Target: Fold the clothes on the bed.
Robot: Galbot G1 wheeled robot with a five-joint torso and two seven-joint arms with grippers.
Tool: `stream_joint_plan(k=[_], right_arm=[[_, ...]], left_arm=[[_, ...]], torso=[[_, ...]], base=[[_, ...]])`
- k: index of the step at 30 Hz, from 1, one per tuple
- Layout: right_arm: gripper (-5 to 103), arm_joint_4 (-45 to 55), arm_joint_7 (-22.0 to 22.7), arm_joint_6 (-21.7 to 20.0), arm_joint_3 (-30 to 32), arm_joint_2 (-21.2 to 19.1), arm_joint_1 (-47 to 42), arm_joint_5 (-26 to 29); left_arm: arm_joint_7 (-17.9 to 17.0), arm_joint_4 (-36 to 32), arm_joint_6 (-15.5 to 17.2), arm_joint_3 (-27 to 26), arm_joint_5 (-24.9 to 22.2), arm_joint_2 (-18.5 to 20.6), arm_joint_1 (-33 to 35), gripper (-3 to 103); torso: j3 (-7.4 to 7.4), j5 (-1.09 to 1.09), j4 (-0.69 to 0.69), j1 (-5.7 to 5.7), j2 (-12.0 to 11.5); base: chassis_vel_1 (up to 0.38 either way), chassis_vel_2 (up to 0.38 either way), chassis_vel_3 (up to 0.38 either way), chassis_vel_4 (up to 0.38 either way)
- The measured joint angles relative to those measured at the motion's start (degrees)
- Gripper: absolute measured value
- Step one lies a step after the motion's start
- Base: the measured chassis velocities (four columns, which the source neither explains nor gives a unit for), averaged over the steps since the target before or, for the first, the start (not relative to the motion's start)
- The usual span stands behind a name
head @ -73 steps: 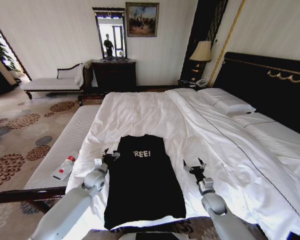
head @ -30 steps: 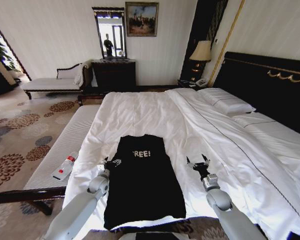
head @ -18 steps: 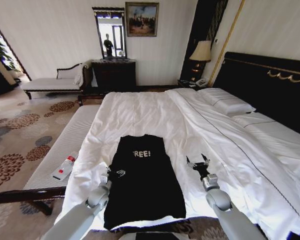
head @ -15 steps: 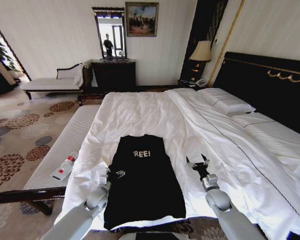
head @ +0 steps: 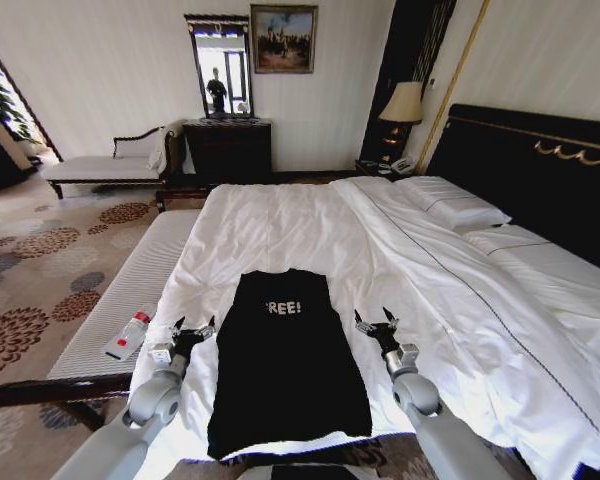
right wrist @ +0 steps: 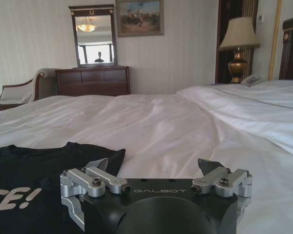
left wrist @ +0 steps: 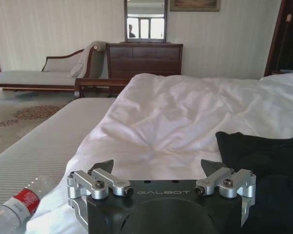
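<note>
The bed spreads white before me, pillows toward 2 o'clock. The black T-shirt lies flat on its near end at 12 o'clock, "FREE!" lettering facing up. My left claw hovers over the duvet just beside the shirt's edge at 9 o'clock, fingers spread. My right claw sits just beside the shirt's opposite edge at 3 o'clock, also spread wide. A plastic bottle rests on the bench at 9 o'clock.
</note>
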Motion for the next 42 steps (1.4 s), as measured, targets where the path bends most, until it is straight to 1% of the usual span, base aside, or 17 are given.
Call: stream_joint_plan(k=[3, 6, 8, 16, 19, 21, 22, 23, 24, 26, 28, 30, 31, 34, 35, 38, 42], right_arm=[[100, 2.7, 9.2, -3.8, 0.2, 0.1, -0.9, 0.7], [100, 3.4, 11.4, -4.2, 1.2, -1.2, -2.1, -0.2], [100, 4.0, 11.9, -4.6, 2.5, -3.1, -3.5, -1.1], [100, 1.3, 7.2, -4.9, 3.5, -8.4, -1.0, 1.3], [100, -4.6, 1.2, -10.3, -0.8, -11.4, 7.9, 9.1], [100, -4.6, 1.2, -10.3, -0.8, -11.4, 7.9, 9.1], [100, -8.7, -1.9, -14.8, -6.1, -11.8, 15.9, 16.9], [100, -11.8, -3.4, -17.0, -9.2, -11.3, 20.1, 21.6], [100, -15.5, -5.3, -18.5, -12.4, -10.3, 25.0, 25.0], [100, -19.0, -7.1, -19.2, -14.7, -9.2, 29.7, 27.0], [100, -26.0, -10.6, -20.2, -17.8, -6.3, 37.7, 29.9], [100, -34.4, -15.4, -21.4, -19.8, -1.5, 43.9, 31.6], [100, -34.4, -15.4, -21.4, -19.8, -1.5, 43.9, 31.6], [100, -43.3, -21.2, -21.5, -19.5, 4.2, 48.3, 31.7], [100, -45.4, -22.0, -21.1, -19.1, 5.2, 49.0, 31.6], [100, -51.1, -23.9, -19.6, -17.9, 7.8, 50.5, 30.6], [100, -57.2, -26.2, -17.1, -16.8, 9.7, 52.4, 28.4]], left_arm=[[-0.5, 0.5, 2.1, -2.6, 4.7, -0.9, 0.8, 100], [0.5, 1.2, 0.7, -3.2, 5.4, -1.1, 0.6, 100], [1.4, 2.6, -0.3, -3.2, 4.6, -0.7, -0.5, 100], [3.4, 12.6, -2.2, 0.7, 1.1, 0.9, -10.5, 100], [2.3, 18.7, -0.4, 5.2, -2.1, -0.9, -19.8, 100], [2.3, 18.7, -0.4, 5.2, -2.1, -0.9, -19.8, 100], [2.9, 23.4, 0.2, 8.7, -5.7, -1.6, -25.5, 100], [3.8, 25.7, 0.4, 10.5, -7.9, -1.9, -28.3, 100], [5.1, 28.0, 0.8, 12.5, -10.3, -2.1, -31.0, 100], [6.1, 29.7, 1.2, 13.9, -12.1, -2.1, -33.1, 100], [8.4, 33.8, 1.6, 17.0, -15.3, -2.3, -37.2, 100], [11.9, 38.7, 1.7, 20.4, -18.6, -3.0, -41.7, 100], [11.9, 38.7, 1.7, 20.4, -18.6, -3.0, -41.7, 100], [16.4, 43.2, 1.7, 24.9, -22.1, -5.0, -46.4, 100], [16.9, 43.6, 1.8, 25.7, -22.9, -5.6, -47.1, 100], [16.9, 42.5, 2.0, 26.2, -23.9, -6.4, -47.1, 100], [16.0, 41.1, 2.2, 26.2, -24.1, -6.6, -46.4, 100]], torso=[[0.0, 0.04, -0.02, 0.0, 0.0], [0.0, 0.01, 0.0, 0.0, 0.0], [0.0, 0.02, -0.06, 0.0, 0.0], [0.0, 0.03, -0.01, -0.01, 0.0], [0.01, 0.02, -0.07, 0.01, 0.0], [0.01, 0.02, -0.07, 0.01, 0.0], [0.01, 0.03, -0.07, 0.02, 0.0], [0.02, 0.02, -0.03, 0.02, 0.0], [0.02, 0.08, -0.08, 0.03, 0.0], [0.03, 0.1, -0.03, 0.03, 0.0], [0.01, -0.06, 0.03, 0.03, 0.0], [0.03, 0.04, 0.03, 0.04, 0.0], [0.03, 0.04, 0.03, 0.04, 0.0], [0.02, 0.03, 0.02, 0.04, 0.0], [0.02, 0.01, -0.08, 0.04, 0.0], [0.01, 0.02, -0.11, 0.02, 0.0], [0.01, 0.03, -0.01, 0.0, 0.0]], base=[[0.0, 0.0, 0.0, 0.0], [0.0, 0.0, 0.0, 0.0], [0.0, 0.0, 0.0, 0.0], [0.0, 0.0, 0.0, 0.0], [0.0, 0.0, 0.0, 0.0], [0.0, 0.0, 0.0, 0.0], [0.0, 0.0, 0.0, 0.0], [0.0, 0.0, 0.0, 0.0], [0.0, 0.0, 0.0, 0.0], [0.0, 0.0, 0.0, 0.0], [0.0, 0.0, 0.0, 0.0], [0.0, 0.0, 0.0, 0.0], [0.0, 0.0, 0.0, 0.0], [0.0, 0.0, 0.0, 0.0], [0.0, 0.0, 0.0, 0.0], [0.0, 0.0, 0.0, 0.0], [0.0, 0.0, 0.0, 0.0]])
